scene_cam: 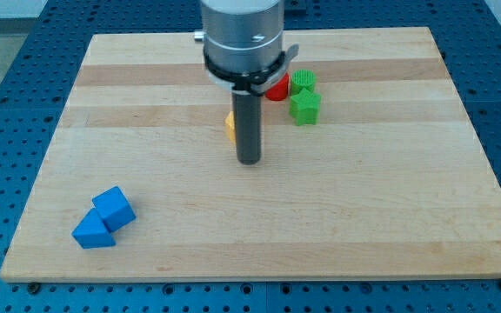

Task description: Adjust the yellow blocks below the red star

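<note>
**Inspector:** Checking placement: a yellow block [230,124], shape unclear, shows only as a sliver at the rod's left edge. The red block [276,88], mostly hidden and taken for the star, lies toward the view's top right, touching two green blocks [303,96].

**Clerk:** And the tool?

**Inspector:** A plain rod, no jaws to open or close, gripping nothing. My tip [249,161] rests on the pale wooden desk [390,200], just below the yellow block; contact cannot be confirmed. Two blue blocks [104,218] sit together, bottom left.

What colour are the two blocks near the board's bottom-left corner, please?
Blue: the two blue blocks, clearest in the camera view.
</note>
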Robot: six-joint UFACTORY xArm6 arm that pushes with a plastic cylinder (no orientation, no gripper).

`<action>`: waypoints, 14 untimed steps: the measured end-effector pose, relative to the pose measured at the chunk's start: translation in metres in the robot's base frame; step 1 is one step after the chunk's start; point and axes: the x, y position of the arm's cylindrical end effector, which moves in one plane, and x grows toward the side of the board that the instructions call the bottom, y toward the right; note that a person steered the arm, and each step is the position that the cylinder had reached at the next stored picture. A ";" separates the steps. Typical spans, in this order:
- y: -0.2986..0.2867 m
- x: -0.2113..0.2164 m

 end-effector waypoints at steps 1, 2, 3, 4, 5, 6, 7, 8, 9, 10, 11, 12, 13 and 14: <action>-0.040 0.003; -0.074 -0.006; -0.093 -0.023; -0.096 -0.047; -0.092 -0.058; -0.084 -0.058; -0.070 -0.058; -0.058 -0.058; -0.055 -0.057; -0.052 -0.056; -0.043 -0.055; -0.037 -0.055; -0.030 -0.055; -0.030 -0.055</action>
